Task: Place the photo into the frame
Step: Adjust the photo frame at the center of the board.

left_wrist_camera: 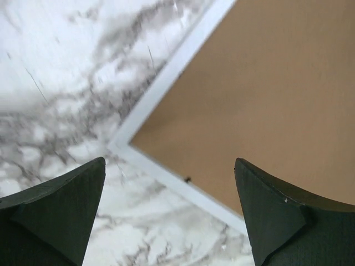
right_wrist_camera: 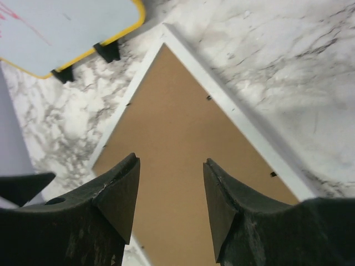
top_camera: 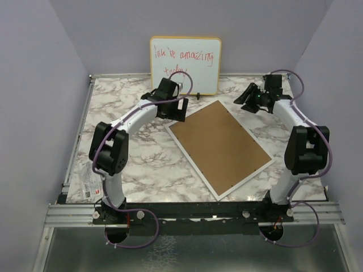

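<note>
The frame (left_wrist_camera: 166,75) lies flat and face down in the middle of the marble table (top_camera: 136,164). Its thin white rim surrounds the brown backing board (top_camera: 220,143), which fills the opening. The photo shows in none of the views; it may lie under the board, but that cannot be told from here. In the overhead view the frame's long axis runs from upper left to lower right, skewed to the table edges. One short end points toward the whiteboard (top_camera: 185,63) standing at the back. The left gripper (left_wrist_camera: 170,160) hangs just over the frame's left corner, jaws spread wide with nothing between them. Its wrist view looks down at a slant on that corner, between rim and table. The right gripper (right_wrist_camera: 171,160) is raised at the upper right, beside the long edge near the top corner. Its jaws are partly spread, also empty, and aimed leftward across the board's far end. The left arm is the nearer, so any pressing or securing of the board at that corner would fall to it.
</note>
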Available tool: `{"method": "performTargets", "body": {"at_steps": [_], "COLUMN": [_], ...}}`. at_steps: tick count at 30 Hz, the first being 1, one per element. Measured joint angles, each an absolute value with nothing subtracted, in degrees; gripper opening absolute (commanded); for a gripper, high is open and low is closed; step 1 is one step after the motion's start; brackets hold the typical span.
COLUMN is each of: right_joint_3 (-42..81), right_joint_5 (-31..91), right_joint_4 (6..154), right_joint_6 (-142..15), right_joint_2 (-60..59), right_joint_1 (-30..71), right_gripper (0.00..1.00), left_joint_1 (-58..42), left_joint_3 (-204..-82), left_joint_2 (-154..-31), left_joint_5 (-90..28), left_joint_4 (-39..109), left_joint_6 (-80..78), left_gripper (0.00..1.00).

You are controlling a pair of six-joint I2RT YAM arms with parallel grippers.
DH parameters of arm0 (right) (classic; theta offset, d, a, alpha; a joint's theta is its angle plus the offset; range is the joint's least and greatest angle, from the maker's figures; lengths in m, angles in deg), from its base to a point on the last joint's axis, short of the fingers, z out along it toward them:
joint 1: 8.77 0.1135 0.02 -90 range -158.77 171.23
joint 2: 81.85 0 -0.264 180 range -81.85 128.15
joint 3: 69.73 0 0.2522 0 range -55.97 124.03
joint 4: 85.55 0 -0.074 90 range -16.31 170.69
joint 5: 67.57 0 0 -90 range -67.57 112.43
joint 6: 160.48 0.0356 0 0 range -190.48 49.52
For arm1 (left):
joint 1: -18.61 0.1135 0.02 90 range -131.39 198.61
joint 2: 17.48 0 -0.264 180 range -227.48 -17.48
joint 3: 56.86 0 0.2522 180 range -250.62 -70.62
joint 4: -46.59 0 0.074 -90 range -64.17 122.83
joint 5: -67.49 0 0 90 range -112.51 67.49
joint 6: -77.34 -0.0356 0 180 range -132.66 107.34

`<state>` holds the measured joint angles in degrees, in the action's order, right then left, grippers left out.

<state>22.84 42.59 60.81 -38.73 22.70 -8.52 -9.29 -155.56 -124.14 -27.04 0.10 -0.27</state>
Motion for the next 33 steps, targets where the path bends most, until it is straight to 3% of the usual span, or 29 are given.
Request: {"method": "performTargets", "body": {"at_steps": [9, 14, 27, 33], "right_joint_3": [14.53, 14.45, 23.25, 26.71], "right_joint_5": [48.38, 50.00, 51.49, 52.25], "right_joint_4": [66.12, 68.35, 73.77, 73.64], "right_joint_6": [-27.93, -24.08, -14.34, -14.36], "right_joint_2": [19.08, 19.10, 32.32, 36.04], "right_joint_1": [-4.61, -1.09, 7.98, 10.17], "right_gripper": [0.53, 0.51, 0.42, 0.40], "left_joint_1": [-5.09, -4.74, -3.63, -3.63], "left_joint_3": [-169.88, -170.43, -155.04, -149.29], "left_joint_2": [-141.93, -143.61, -135.63, -132.07], "left_joint_5": [-29.49, -32.90, -36.57, -36.53], "left_joint_4": [1.78, 1.83, 8.47, 10.81], "left_joint_6": [-4.14, -7.66, -3.66, 2.35], "left_gripper": [0.88, 0.62, 0.15, 0.12]}}
